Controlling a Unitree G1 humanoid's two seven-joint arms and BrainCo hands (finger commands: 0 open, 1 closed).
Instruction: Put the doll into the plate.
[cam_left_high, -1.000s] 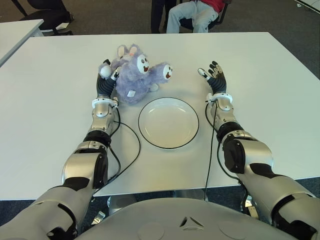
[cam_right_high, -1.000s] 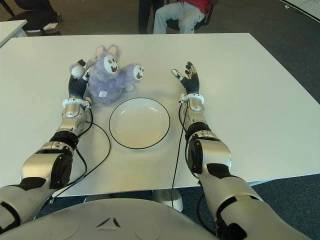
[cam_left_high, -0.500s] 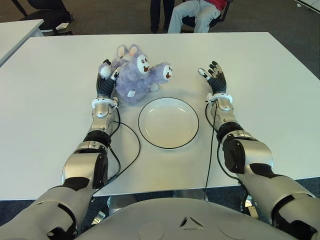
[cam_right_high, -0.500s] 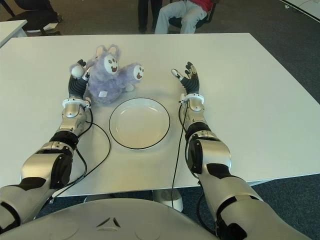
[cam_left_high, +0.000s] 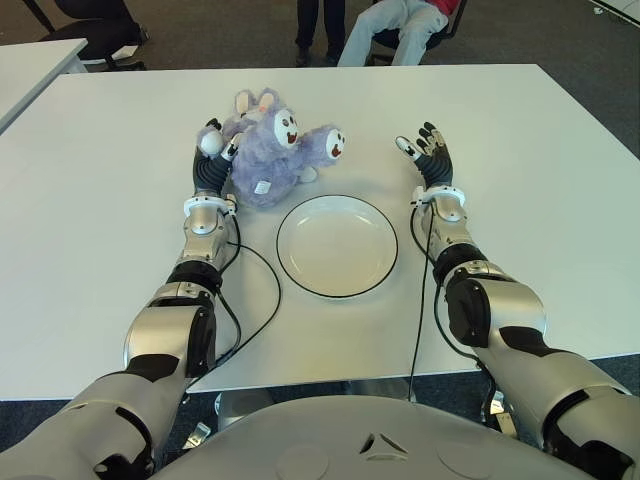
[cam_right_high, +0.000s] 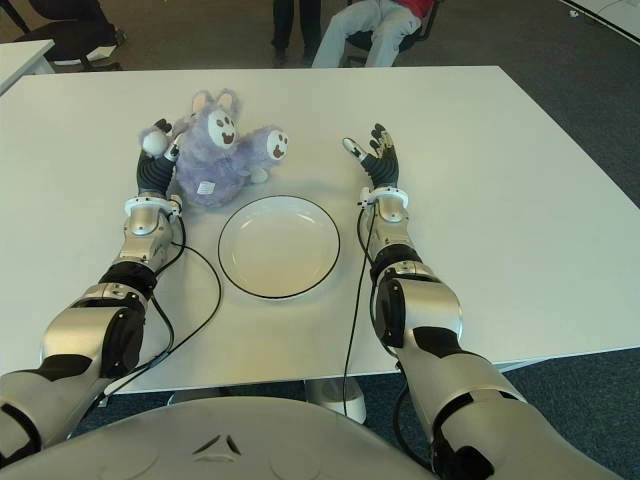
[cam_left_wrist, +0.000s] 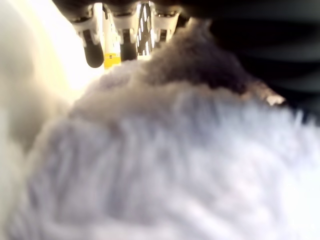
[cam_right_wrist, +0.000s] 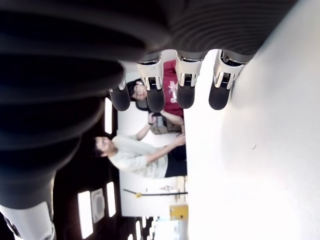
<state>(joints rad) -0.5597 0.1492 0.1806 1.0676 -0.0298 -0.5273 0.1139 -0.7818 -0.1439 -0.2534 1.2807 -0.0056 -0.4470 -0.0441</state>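
Doll (cam_left_high: 268, 150) against left robot hand (cam_left_high: 211, 152), grip unclear, fur filling its wrist view; right robot hand (cam_left_high: 428, 150) spread.

On the white desk (cam_left_high: 120, 150) the purple doll (cam_left_high: 272, 152) lies just behind the empty plate (cam_left_high: 337, 246) — left hand (cam_left_high: 211, 150) pressed against its side, right hand (cam_left_high: 428, 152) spread apart.

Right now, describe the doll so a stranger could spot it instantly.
On the white table, look just beyond the far-left rim of the round plate. There the doll lies against the left hand. It is the only fluffy thing there: lilac fur, long ears, white face and paws.
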